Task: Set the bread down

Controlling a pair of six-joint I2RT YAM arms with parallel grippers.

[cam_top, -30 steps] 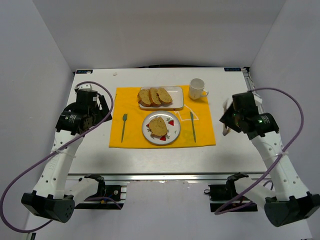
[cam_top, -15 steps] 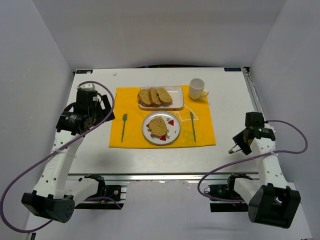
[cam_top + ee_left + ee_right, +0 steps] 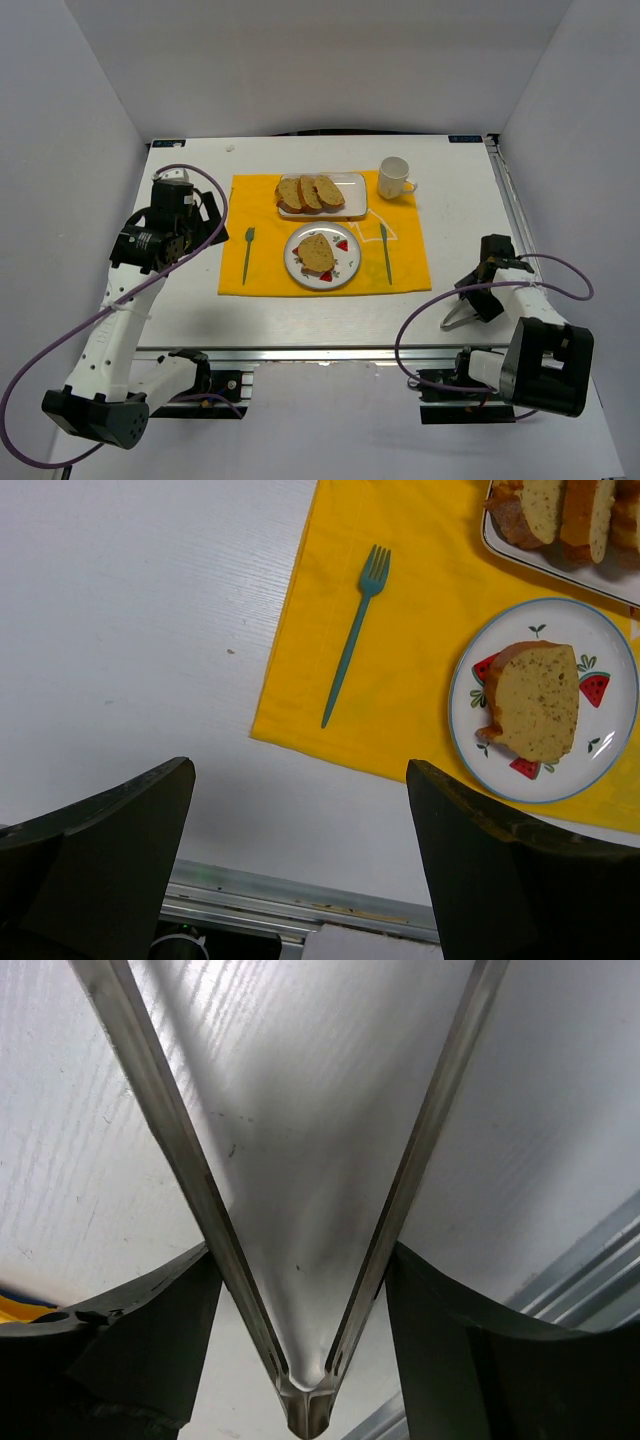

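Note:
The bread (image 3: 317,252) (image 3: 535,700), an oval tan slice with a brown crust, lies on the round watermelon-print plate (image 3: 345,262) (image 3: 610,730) at the middle of the yellow mat. My right gripper (image 3: 478,298) (image 3: 300,1255) is low over the table's front right. Its fingers rest against both arms of spread metal tongs (image 3: 455,318) (image 3: 170,1130), which hold nothing. My left gripper (image 3: 192,218) (image 3: 300,770) hangs open and empty above the bare table, left of the mat.
A rectangular white tray (image 3: 355,195) with three similar slices (image 3: 310,192) sits behind the plate. A white mug (image 3: 394,177) stands at the mat's far right corner. A teal fork (image 3: 247,253) (image 3: 352,635) and knife (image 3: 385,252) flank the plate. The table's front rail (image 3: 590,1260) is close to the tongs.
The right arm swung back from beside the mat to the table's front right and folded down. The tongs came down toward the table and their arms spread wider. The left arm stayed put.

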